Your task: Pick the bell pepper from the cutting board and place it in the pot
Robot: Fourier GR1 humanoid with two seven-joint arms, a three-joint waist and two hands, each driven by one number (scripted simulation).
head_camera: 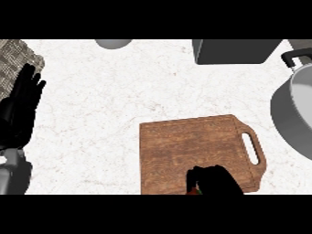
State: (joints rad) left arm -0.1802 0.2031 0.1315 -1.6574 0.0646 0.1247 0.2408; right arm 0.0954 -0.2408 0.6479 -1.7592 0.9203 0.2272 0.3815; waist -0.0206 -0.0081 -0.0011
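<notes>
Board (185, 144) 1 | pot (285, 119) 1 | bell pepper (196, 190) 1, right robot hand (216, 179) grasping | left robot hand (19, 109) released

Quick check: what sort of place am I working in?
Most likely a kitchen counter: a wooden cutting board and a large grey pot sit on a pale marbled top.

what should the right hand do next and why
Probably lift the right hand straight up off the cutting board, then carry toward the pot. Its fingers are curled over the bell pepper, only a red-green sliver showing, at the board's near edge; the pot stands off to the right.
</notes>
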